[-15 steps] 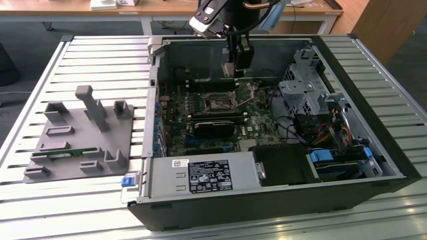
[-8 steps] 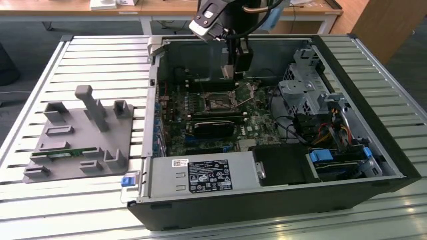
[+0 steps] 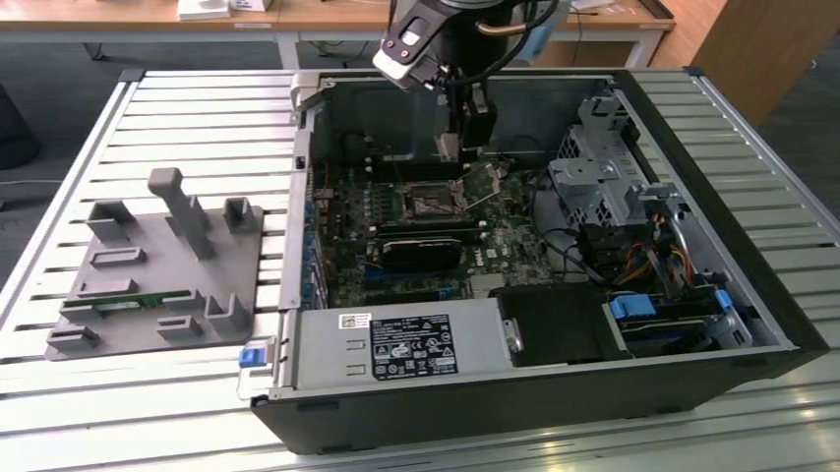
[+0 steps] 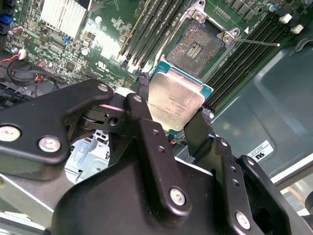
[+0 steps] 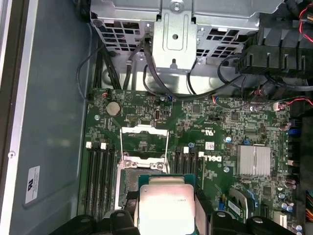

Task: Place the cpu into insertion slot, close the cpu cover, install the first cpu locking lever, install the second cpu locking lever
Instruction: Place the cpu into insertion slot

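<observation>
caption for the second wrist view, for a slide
Gripper holds the cpu near the empty insertion slot.

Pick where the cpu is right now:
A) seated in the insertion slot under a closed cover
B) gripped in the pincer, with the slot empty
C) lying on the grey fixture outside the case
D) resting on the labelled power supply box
B: in the second wrist view the cpu is clamped in the pincer, clear of the bare insertion slot. In the first wrist view the cpu cover is flipped open.
</observation>
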Action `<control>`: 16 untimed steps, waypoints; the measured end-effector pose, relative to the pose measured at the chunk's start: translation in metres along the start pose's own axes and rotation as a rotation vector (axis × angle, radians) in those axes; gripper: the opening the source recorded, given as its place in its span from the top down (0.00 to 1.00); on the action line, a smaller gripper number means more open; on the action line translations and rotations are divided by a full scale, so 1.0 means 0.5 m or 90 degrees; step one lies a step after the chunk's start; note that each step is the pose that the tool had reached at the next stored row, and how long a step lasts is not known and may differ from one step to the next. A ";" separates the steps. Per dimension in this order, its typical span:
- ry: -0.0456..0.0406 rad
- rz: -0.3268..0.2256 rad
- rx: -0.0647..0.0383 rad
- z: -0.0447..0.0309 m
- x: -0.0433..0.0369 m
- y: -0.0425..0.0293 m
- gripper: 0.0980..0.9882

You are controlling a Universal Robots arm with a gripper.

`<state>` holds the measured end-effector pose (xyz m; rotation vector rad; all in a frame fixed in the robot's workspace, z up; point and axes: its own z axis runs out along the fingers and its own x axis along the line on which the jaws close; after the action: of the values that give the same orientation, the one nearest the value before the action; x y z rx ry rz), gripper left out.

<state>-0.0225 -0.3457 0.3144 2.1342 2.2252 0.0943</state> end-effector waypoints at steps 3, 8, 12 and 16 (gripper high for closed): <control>-0.0002 0.000 0.000 0.006 0.000 0.000 0.51; -0.0007 0.000 0.000 0.015 0.000 -0.001 0.51; -0.0013 0.000 0.000 0.022 0.000 -0.002 0.51; -0.0019 0.000 0.000 0.029 0.000 -0.002 0.51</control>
<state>-0.0225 -0.3457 0.2997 2.1327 2.2239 0.0909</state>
